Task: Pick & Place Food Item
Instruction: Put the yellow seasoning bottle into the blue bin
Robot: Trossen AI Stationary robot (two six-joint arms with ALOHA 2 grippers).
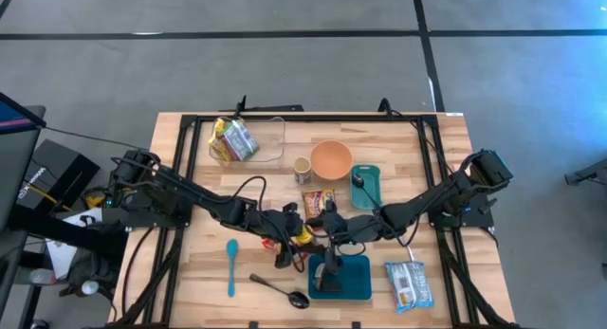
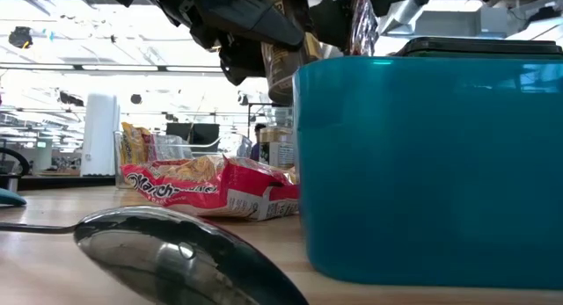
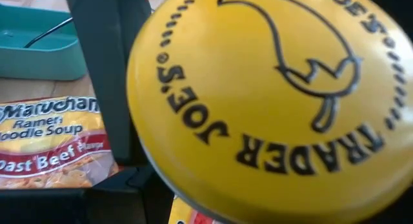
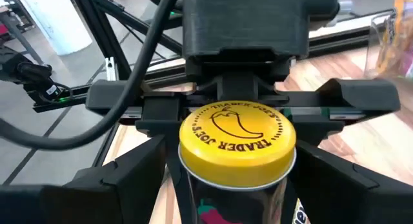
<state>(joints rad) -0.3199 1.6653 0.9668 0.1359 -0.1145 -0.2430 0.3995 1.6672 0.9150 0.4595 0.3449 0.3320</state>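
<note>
**Handing a jar between two grippers, mid-table**

High view: both arms meet at table centre, just above the teal bin (image 1: 356,283). Left gripper (image 1: 292,236) and right gripper (image 1: 334,236) sit close together with a yellow-lidded jar (image 1: 303,236) between them. Looks like a handover staged over the bin. Orange bowl (image 1: 331,158), mug (image 1: 303,169), blue spoon (image 1: 230,265) and metal spoon (image 1: 281,289) lie unused around them.

Low view: teal bin wall (image 2: 422,164) fills the right half of the frame, grippers hang above its rim. Ramen packet (image 2: 207,188) lies flat on the table behind the metal spoon.

Left wrist: yellow lid (image 3: 271,95) fills the frame right in front of the fingers; jaws part-closed on the jar's body, so it's held here. Ramen packet beyond.

Right wrist: the jar (image 4: 236,153) sits upright between this gripper's fingers, which stand wide apart and aren't pinching it. The left gripper clamps it from the far side. My read: right is lined up to take over.
</note>
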